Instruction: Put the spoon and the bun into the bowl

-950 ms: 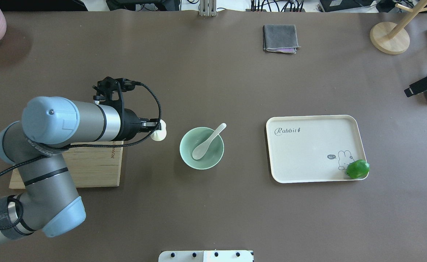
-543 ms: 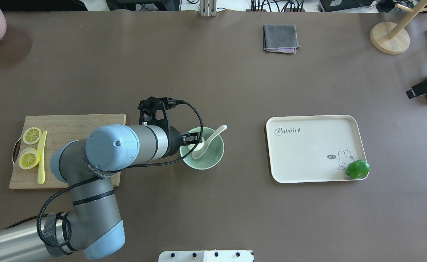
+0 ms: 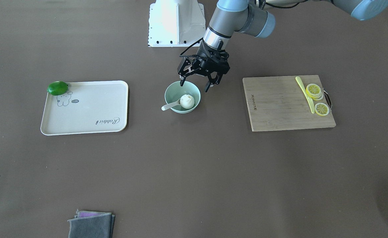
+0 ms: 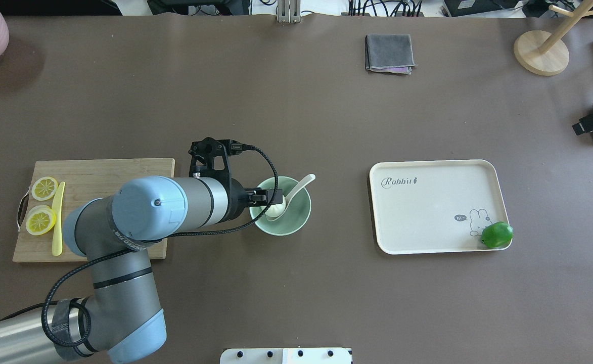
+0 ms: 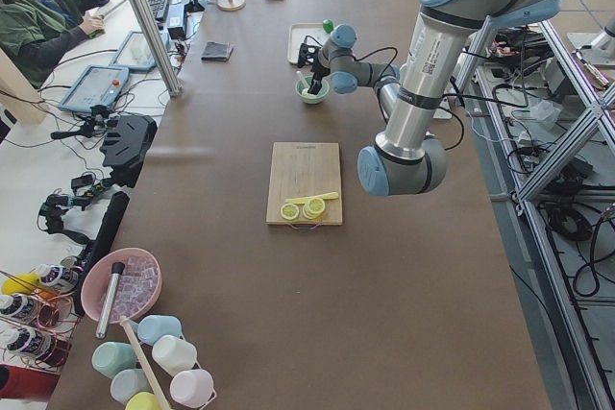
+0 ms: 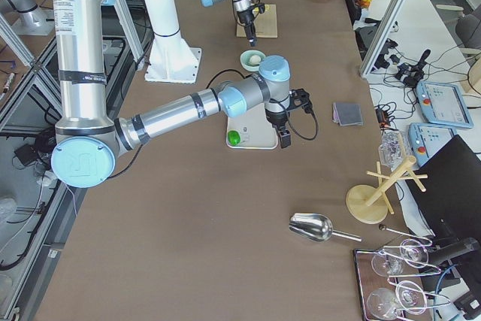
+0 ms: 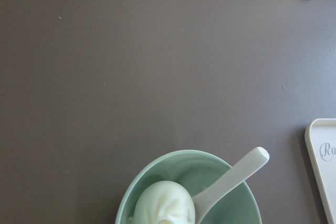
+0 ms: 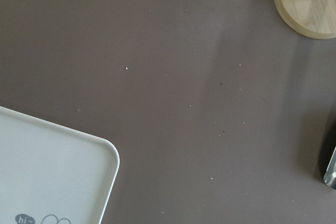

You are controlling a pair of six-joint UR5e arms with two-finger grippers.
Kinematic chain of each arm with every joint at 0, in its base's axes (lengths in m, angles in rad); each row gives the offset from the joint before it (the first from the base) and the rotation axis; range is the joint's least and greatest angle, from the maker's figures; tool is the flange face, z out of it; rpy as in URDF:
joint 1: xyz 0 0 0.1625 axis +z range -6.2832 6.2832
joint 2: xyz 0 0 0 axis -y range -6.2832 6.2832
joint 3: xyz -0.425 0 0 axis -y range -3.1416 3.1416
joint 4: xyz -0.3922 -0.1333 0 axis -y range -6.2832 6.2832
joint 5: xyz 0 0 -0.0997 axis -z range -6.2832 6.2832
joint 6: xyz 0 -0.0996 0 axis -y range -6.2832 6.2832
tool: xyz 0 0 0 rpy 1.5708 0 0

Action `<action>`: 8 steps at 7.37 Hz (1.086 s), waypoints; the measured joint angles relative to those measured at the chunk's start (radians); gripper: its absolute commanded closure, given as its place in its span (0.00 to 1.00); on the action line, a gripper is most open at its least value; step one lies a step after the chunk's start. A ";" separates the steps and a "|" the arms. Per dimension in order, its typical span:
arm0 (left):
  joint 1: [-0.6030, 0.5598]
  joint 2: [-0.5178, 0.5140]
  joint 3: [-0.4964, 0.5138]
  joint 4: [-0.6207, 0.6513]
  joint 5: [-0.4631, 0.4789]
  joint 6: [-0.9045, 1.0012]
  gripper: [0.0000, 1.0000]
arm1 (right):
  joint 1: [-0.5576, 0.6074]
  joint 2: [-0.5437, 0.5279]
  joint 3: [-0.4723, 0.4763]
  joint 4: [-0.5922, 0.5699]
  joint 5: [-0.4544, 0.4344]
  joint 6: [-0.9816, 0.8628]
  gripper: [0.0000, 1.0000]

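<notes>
Largest first, the left gripper [image 3: 195,84]: above the bowl [image 3: 191,88], toward its robot-side rim, fingers spread wide with nothing between them. Well apart, the right gripper [image 6: 284,137], near a corner of the tray [image 4: 427,217]; fingers spread wide as well.

Next, the bowl itself: upright on the table [image 3: 194,165], between the tray and the cutting board [image 3: 273,109]. Looks hard, glazed and slick. Likely the heaviest of the three, and prone to chipping if knocked. No call to lift it. For any nudge, pinch the wall at the rim rather than span the full width.

Then the spoon [image 4: 300,185]: scoop down inside the bowl, handle leaning on the rim and poking out past it on the side away from the robot. Judged stiff, light, smooth and brittle, and apt to pivot on the rim when touched. Best taken across the thick handle at the overhang, clear of the bowl's wall.

Smallest, the bun [image 3: 187,101]: inside the bowl, touching the spoon's scoop, pleated top up. Probably soft and light, a little tacky rather than slippery; likely to dent under a firm pinch. Grip gently from above, across the round sides below the pleats.

With both inside, seems finished apart from clearing the arm; lift straight up to avoid clipping rim or handle.
</notes>
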 measured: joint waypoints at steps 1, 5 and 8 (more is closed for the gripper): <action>-0.038 0.028 -0.022 0.049 -0.056 0.041 0.01 | 0.030 -0.013 -0.007 -0.004 0.009 -0.007 0.00; -0.306 0.178 -0.045 0.143 -0.333 0.359 0.01 | 0.209 -0.087 -0.039 -0.137 0.100 -0.285 0.00; -0.585 0.375 -0.071 0.161 -0.512 0.730 0.01 | 0.288 -0.127 -0.046 -0.308 0.102 -0.475 0.00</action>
